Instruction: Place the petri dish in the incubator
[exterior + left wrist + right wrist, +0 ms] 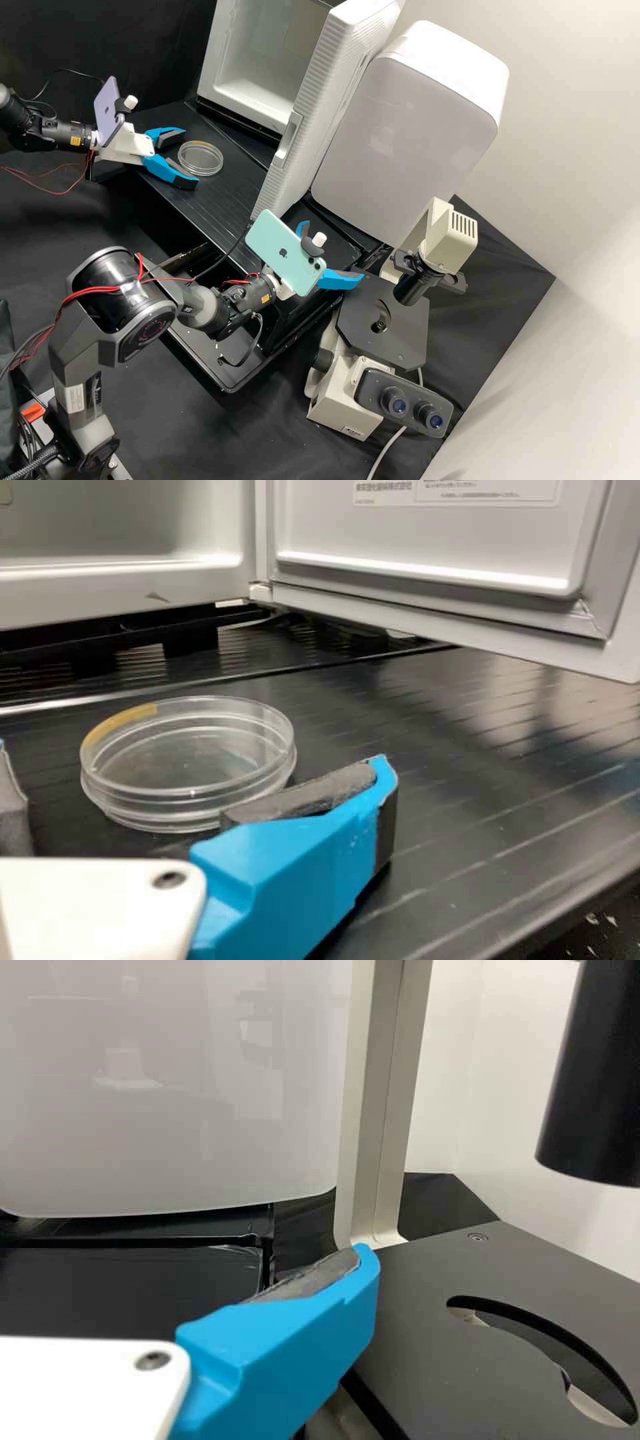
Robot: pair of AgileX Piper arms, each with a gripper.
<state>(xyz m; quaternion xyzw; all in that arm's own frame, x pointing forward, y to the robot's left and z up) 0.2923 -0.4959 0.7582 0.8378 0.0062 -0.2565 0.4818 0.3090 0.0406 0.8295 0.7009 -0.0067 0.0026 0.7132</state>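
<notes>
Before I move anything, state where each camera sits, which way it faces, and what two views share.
High view: fixed off the arms, looking forward and down; shows both arms, left gripper at the petri dish, right gripper by the microscope.
Left wrist view: on the left wrist, facing the dish and open incubator; own blue finger shows.
Right wrist view: on the right wrist, facing the microscope stage; own blue finger shows.
Shared: high and left wrist views both show the dish.

A white microscope stands on the black cloth at the bench's right, its black stage under a cream lamp housing, two eyepieces facing the near edge; a black ribbed tray lies beside it
</notes>
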